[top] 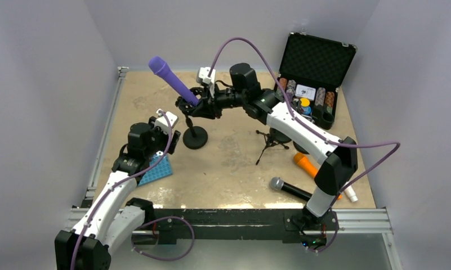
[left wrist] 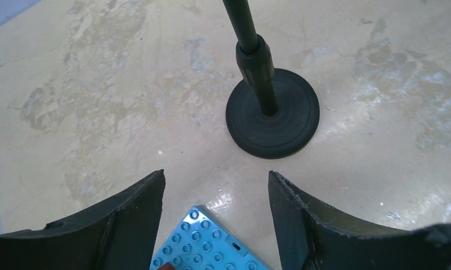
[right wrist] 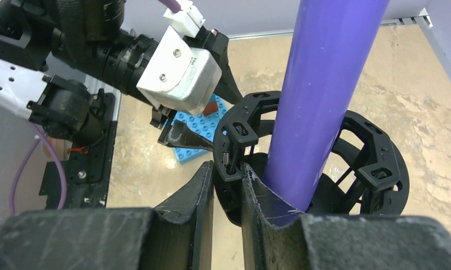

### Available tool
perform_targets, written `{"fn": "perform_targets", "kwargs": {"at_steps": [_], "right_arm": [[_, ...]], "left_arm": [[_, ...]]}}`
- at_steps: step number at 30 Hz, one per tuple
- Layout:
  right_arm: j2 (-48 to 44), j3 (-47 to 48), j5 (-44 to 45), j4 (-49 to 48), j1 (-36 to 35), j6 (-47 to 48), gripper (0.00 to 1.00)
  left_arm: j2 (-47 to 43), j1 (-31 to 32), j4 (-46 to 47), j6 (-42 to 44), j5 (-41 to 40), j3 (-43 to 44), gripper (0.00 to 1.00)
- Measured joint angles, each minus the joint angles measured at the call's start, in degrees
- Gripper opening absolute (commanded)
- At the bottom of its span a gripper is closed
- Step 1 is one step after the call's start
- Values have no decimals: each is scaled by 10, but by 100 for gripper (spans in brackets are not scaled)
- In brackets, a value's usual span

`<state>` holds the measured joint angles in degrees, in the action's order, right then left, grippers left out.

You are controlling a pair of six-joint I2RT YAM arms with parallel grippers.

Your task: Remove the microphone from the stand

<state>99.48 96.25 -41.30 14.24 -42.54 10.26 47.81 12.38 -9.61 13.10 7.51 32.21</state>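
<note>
Microphone (top: 172,79), purple, sits tilted in the black cage (right wrist: 375,163) of the stand (top: 195,136), toward the far edge of the bench (top: 240,163), left of middle. I see my right tool (right wrist: 227,174) pinching the cage rim beside the purple shaft. My left tool (left wrist: 214,180) is spread wide, hovering near the stand's round base, over a blue brick plate (left wrist: 211,242)

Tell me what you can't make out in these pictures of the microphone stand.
Purple microphone lower end: right wrist view, hidden behind right gripper fingers and holder.
Stand pole top: left wrist view, cut by upper edge.
Case contents: top view, too small.
</note>
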Motion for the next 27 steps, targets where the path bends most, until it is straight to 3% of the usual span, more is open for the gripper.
{"fn": "perform_targets", "kwargs": {"at_steps": [12,27], "right_arm": [[-118,-109,17,18,4,5,0],[-277,-252,33,26,9,7,0]], "left_arm": [[-3,0,-43,-2,150,0,75],[12,1,-74,-3,244,19,75]]}}
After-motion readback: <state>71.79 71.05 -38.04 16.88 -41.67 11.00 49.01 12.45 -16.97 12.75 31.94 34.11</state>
